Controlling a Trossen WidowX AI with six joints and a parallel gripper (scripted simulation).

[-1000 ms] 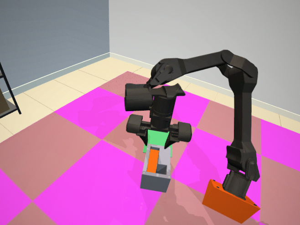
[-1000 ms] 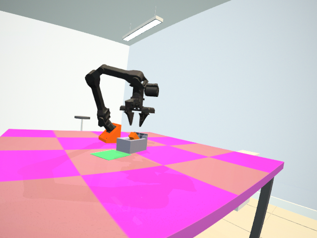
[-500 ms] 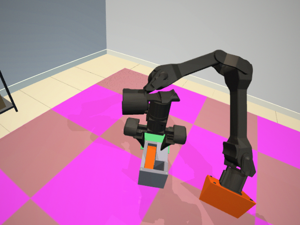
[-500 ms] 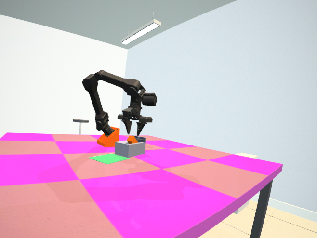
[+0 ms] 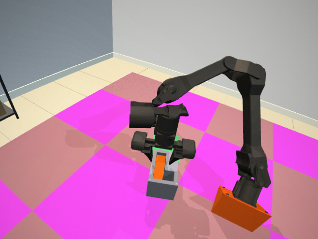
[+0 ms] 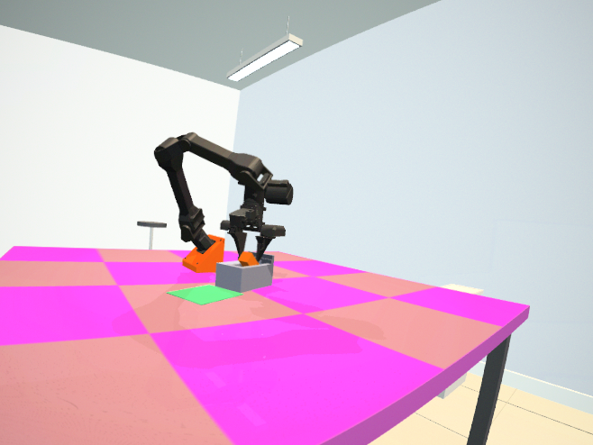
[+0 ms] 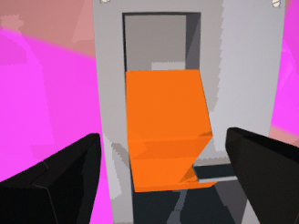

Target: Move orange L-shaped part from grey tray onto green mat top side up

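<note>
Orange part (image 7: pixel 166 127) lies along the tray's (image 7: pixel 243 72) length, one end tipped up; our pincer (image 7: pixel 164 199) straddles it, spread, gripping nothing.

The tray (image 6: pixel 243 277) stands on the worktop (image 6: pixel 296 335), and the mat (image 6: pixel 204 293) lies flat on the worktop against one side of the tray. The L-shaped part (image 6: pixel 248 258) sits in the tray's pocket, tilted, with one end raised above the tray's rim. The gripper (image 6: pixel 250 249) hangs directly above the tray with its jaws parted, one on either side of the part's raised end and apart from it, and the arm's base (image 6: pixel 205 258) stands on the worktop behind the tray.
</note>
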